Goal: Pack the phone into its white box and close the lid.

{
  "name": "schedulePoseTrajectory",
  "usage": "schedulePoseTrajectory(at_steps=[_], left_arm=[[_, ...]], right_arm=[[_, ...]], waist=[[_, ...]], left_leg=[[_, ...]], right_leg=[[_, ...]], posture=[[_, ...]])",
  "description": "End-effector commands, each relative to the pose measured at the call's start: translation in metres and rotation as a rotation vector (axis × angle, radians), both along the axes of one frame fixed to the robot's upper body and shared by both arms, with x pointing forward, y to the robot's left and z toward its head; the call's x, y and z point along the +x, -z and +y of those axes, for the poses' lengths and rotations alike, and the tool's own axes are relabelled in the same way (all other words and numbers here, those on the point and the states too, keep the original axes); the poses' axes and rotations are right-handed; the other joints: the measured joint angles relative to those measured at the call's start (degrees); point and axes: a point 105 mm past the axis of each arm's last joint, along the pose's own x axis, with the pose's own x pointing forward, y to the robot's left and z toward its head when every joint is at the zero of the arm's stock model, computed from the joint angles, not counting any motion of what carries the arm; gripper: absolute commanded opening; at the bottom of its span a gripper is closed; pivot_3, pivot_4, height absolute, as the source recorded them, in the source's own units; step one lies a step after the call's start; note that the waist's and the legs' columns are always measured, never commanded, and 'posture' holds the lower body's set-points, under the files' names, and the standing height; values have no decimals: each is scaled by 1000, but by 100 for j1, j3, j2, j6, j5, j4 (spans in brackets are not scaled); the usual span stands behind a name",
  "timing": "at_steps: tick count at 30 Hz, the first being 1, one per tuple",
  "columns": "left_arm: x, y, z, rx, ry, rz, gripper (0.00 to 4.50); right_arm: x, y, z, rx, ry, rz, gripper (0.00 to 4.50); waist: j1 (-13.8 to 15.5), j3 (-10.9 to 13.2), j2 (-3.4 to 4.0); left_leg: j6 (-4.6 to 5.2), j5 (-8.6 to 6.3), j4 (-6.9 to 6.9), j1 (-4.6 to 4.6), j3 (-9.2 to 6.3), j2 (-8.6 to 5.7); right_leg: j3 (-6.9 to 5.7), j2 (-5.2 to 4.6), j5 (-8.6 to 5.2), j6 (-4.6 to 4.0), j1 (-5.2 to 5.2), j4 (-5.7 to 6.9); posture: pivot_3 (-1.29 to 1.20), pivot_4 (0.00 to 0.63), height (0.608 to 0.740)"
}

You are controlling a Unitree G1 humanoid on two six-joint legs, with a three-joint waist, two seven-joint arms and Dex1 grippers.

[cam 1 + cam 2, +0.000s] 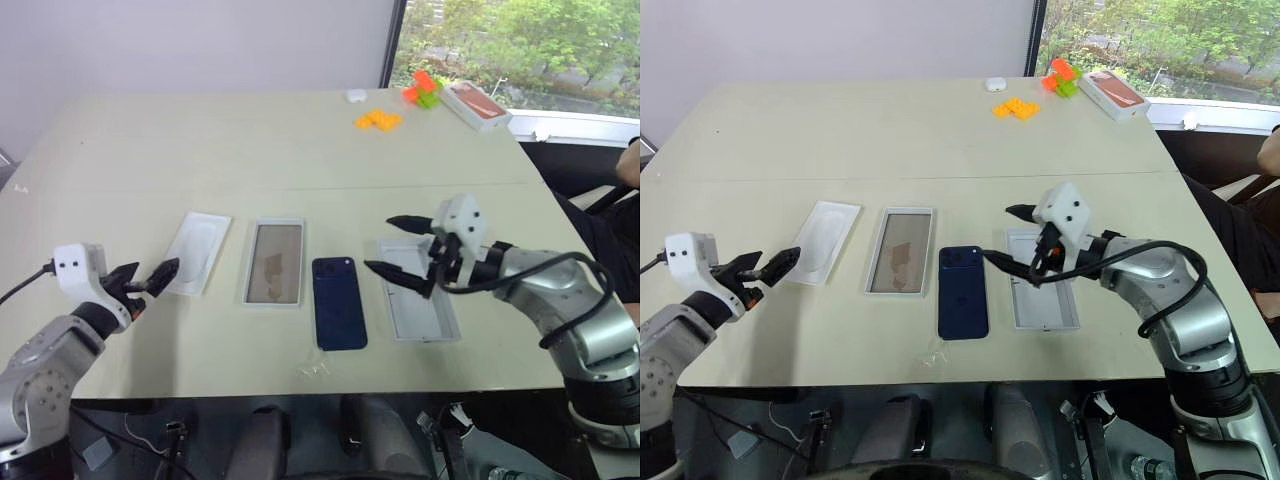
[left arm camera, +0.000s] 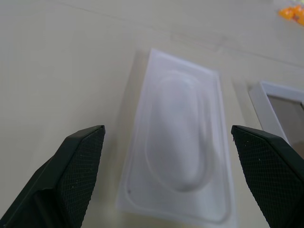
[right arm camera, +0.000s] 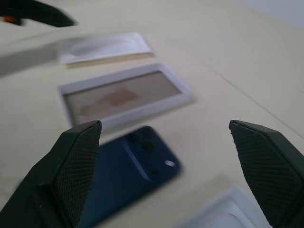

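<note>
Table (image 1: pixel 150 140): parts in a row | white box (image 1: pixel 274 262) at 9 o'clock of phone (image 1: pixel 339 301), lid (image 1: pixel 418 303) at 3 | right gripper (image 1: pixel 405 247) gaping, empty, above the lid | left gripper (image 1: pixel 150 277) gaping by insert (image 1: pixel 196 252) | risk: slick flat phone skids when pinched

Pale beige table (image 1: pixel 250 140). Near row, left to right: thin white insert (image 1: pixel 197 252), white box (image 1: pixel 274 262), phone (image 1: pixel 338 301), lid (image 1: pixel 418 304) lying inside-up. Far right: orange blocks (image 1: pixel 379 120), orange and green blocks (image 1: pixel 424 89), orange-topped box (image 1: pixel 476 105), small white case (image 1: pixel 354 96).
</note>
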Motion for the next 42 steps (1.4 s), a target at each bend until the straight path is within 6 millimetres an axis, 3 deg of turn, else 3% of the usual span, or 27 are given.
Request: schedulePoseTrajectory(at_steps=[1, 10, 18, 23, 26, 33, 42], left_arm=[[-3, 3, 12, -16, -66, 77, 4480], [-11, 37, 9, -108, 2, 376, 4480], [-14, 36, -14, -257, 114, 398, 4480], [-12, 33, -17, -292, 103, 373, 4480], [-11, 33, -15, -296, 85, 367, 3714], [-7, 23, -13, -358, 78, 285, 188], [-8, 12, -7, -478, 39, 164, 188]], right_arm=[[-11, -2, 8, -10, -45, -23, 4500], [-23, 8, 16, -73, -132, -24, 4500], [-22, 10, 23, -63, -152, -31, 4500], [-22, 10, 25, -55, -160, -29, 4500], [-22, 10, 26, -53, -163, -28, 4500], [-23, 10, 27, -53, -162, -25, 4500], [-23, 9, 28, -49, -162, -23, 4500]], waist=[[-7, -1, -1], [6, -5, -8], [14, -10, -1], [24, -11, -2], [17, -11, -3], [17, -11, -7], [4, -10, -19]], left_leg=[[0, 0, 0, 0, 0, -2], [-1, 1, 1, 4, -2, -11], [-4, 2, 0, 11, -3, -12], [-14, 8, 1, 10, -4, -18], [-21, 12, 1, 11, -4, -20], [-26, 14, 1, 8, -10, -19], [-34, 19, 1, 7, -14, -18]], right_leg=[[0, 0, 4, -6, 0, 0], [-2, -6, 3, -16, 5, -1], [0, -12, 3, -15, 10, 1], [0, -26, 7, -22, 15, 0], [0, -28, 5, -27, 17, -1], [-4, -23, 5, -27, 16, 0], [-9, -18, 4, -31, 15, 1]], posture=[[0, 150, 740], [0, 150, 740], [0, 150, 740], [0, 150, 740], [0, 150, 740], [0, 150, 740], [0, 150, 740]])
